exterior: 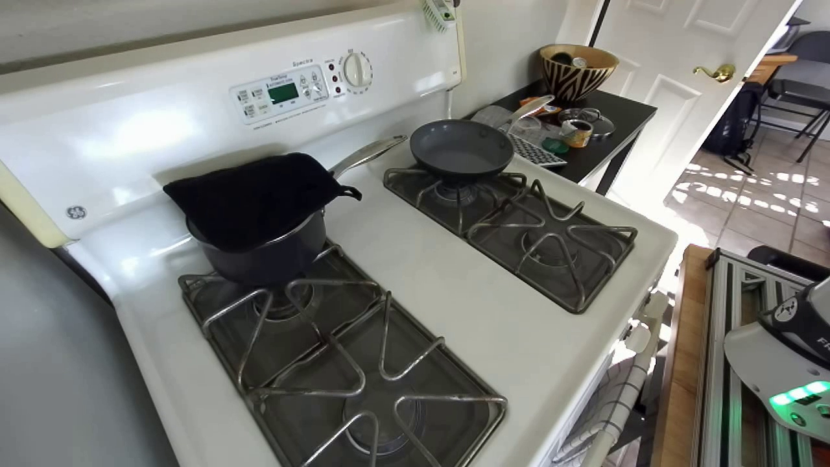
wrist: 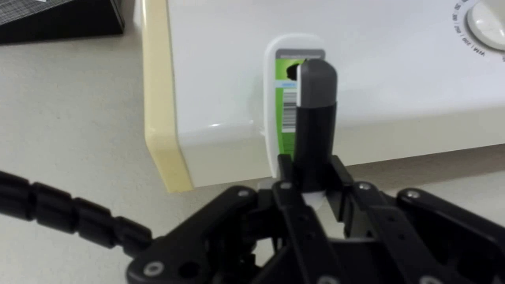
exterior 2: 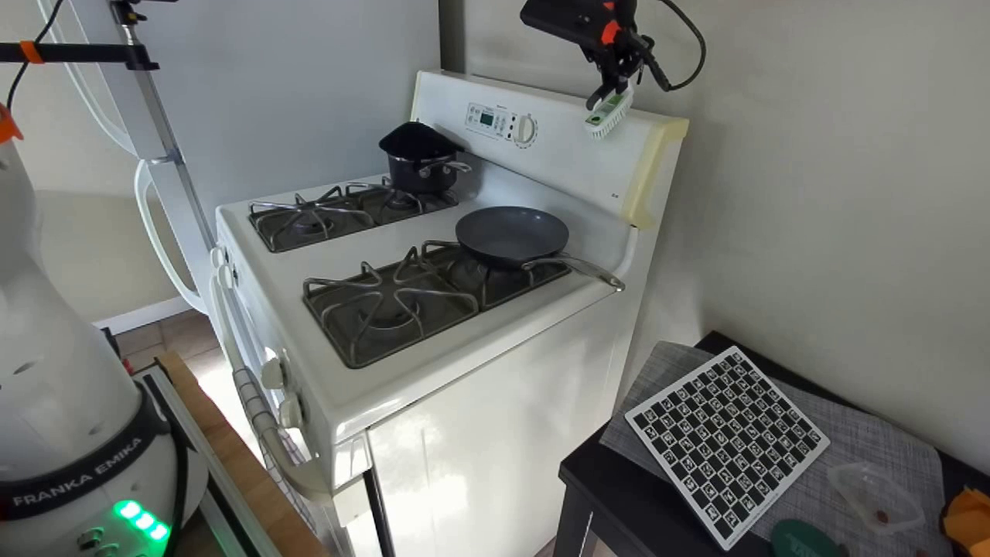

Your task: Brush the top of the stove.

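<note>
Stove top (exterior: pixel 415 266), faced from the front: saucepan (exterior: pixel 272 263) at left rear, cloth (exterior: pixel 253 194) over it; skillet (exterior: pixel 462 152) at right rear; control panel (exterior: pixel 233 78) behind both. Brush (wrist: pixel 286 108) in the hand (wrist: pixel 315 81), near the panel's right end. Tabletop (exterior 2: pixel 599 468) to the right: board (exterior 2: pixel 727 445) on a placemat (exterior 2: pixel 851 418), bowl (exterior: pixel 577 78) beyond.

The arm (exterior 2: pixel 62 387) reads “FRANKA EMIKA”, the stove panel (exterior: pixel 259 97) apparently “Spectra”.

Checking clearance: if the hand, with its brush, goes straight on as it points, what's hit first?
Probably the panel, behind the brush in the wrist view.
</note>
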`<state>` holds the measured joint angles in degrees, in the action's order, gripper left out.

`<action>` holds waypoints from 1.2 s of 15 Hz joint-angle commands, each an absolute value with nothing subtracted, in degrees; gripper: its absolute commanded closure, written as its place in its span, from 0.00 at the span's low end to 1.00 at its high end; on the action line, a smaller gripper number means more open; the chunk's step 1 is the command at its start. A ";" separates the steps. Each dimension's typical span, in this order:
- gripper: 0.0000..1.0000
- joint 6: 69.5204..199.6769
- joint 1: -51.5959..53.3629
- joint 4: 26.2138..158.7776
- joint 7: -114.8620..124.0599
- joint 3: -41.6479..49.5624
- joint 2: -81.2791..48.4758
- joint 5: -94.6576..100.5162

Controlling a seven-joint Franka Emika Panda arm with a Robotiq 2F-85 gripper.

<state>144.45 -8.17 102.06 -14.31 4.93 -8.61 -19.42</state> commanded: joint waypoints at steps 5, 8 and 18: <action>0.96 144.49 -6.34 100.96 -9.89 2.37 -10.50 -18.35; 0.96 144.47 -5.48 100.36 -8.39 1.72 -11.30 -18.09; 0.96 144.90 -2.47 96.74 -2.82 -0.13 -14.74 -15.63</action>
